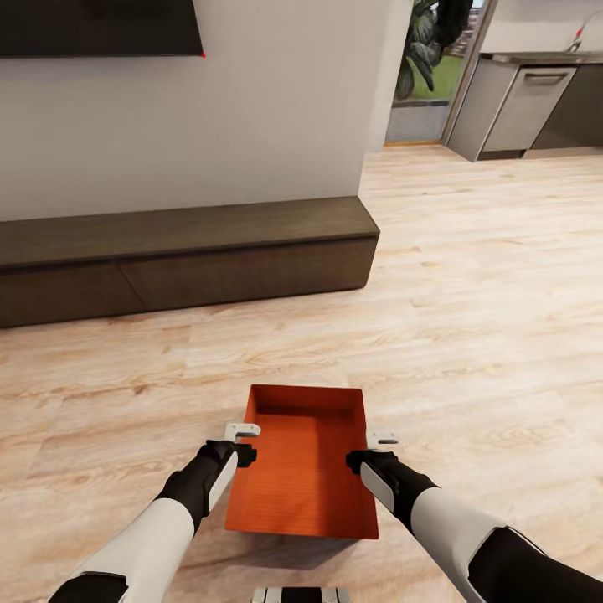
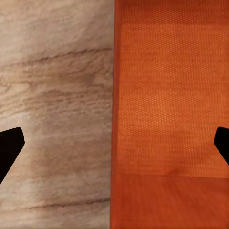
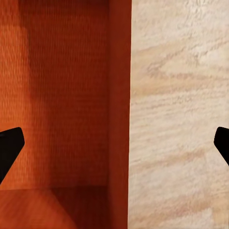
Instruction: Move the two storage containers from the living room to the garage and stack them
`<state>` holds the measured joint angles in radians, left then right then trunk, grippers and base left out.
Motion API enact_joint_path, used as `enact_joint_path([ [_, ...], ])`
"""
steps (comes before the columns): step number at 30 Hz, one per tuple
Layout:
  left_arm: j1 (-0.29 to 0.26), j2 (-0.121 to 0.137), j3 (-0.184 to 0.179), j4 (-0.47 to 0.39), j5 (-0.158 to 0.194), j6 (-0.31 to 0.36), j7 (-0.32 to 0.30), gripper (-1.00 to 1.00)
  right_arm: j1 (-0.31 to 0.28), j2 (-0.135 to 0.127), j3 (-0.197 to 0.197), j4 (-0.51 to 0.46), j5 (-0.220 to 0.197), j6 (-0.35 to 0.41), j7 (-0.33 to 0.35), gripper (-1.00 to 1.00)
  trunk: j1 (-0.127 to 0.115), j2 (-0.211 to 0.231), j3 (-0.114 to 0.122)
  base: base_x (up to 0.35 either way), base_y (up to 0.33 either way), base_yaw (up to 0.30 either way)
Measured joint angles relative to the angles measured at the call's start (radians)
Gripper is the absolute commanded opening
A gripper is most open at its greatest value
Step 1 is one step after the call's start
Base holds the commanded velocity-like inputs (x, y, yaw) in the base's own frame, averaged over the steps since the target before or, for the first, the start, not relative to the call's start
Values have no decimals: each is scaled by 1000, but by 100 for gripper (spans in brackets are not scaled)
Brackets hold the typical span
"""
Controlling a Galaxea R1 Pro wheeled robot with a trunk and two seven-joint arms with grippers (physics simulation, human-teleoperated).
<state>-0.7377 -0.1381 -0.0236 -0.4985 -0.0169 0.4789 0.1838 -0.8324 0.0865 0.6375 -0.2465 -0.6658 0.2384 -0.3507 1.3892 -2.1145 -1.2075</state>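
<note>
Nearest the robot, one orange-red bin (image 1: 306, 469) sits between the two arms, over the light plank floor (image 1: 486, 335). The left tool (image 1: 241, 444) is at the bin's left wall and the right tool (image 1: 377, 448) at its right wall. In each wrist view the fingers stand wide apart, one over the bin's inside and one over the planks, so each tool straddles a wall without having closed on it. Whether the bin rests on the planks or is just lifted cannot be told.

By this showing the task looks to be at its start: the bin is in the living room, and carrying, setting down and stacking all remain.

Farther off, a long dark wood bench (image 1: 184, 251) runs along a cream wall, with the black TV (image 1: 100, 25) above. At far right a doorway beside grey kitchen cabinets (image 1: 523, 105) opens on a plant (image 1: 427, 42).
</note>
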Motion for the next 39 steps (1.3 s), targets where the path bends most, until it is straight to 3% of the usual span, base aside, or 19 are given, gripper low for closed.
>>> enact_joint_path([
  [15, 0, 0, 0, 0, 0, 0, 0, 100, 0, 0, 1, 0, 0, 0, 0, 100, 58, -105, -47, 0, 0, 0],
  [23, 0, 0, 0, 0, 0, 0, 0, 100, 0, 0, 1, 0, 0, 0, 0, 100, 58, -105, -47, 0, 0, 0],
  [30, 0, 0, 0, 0, 0, 0, 0, 100, 0, 0, 1, 0, 0, 0, 0, 100, 84, -154, -69, 0, 0, 0],
  [39, 0, 0, 0, 0, 1, 0, 0, 100, 0, -1, 1, 0, 0, 1, 0, 100, 88, -161, -72, 0, 0, 0],
])
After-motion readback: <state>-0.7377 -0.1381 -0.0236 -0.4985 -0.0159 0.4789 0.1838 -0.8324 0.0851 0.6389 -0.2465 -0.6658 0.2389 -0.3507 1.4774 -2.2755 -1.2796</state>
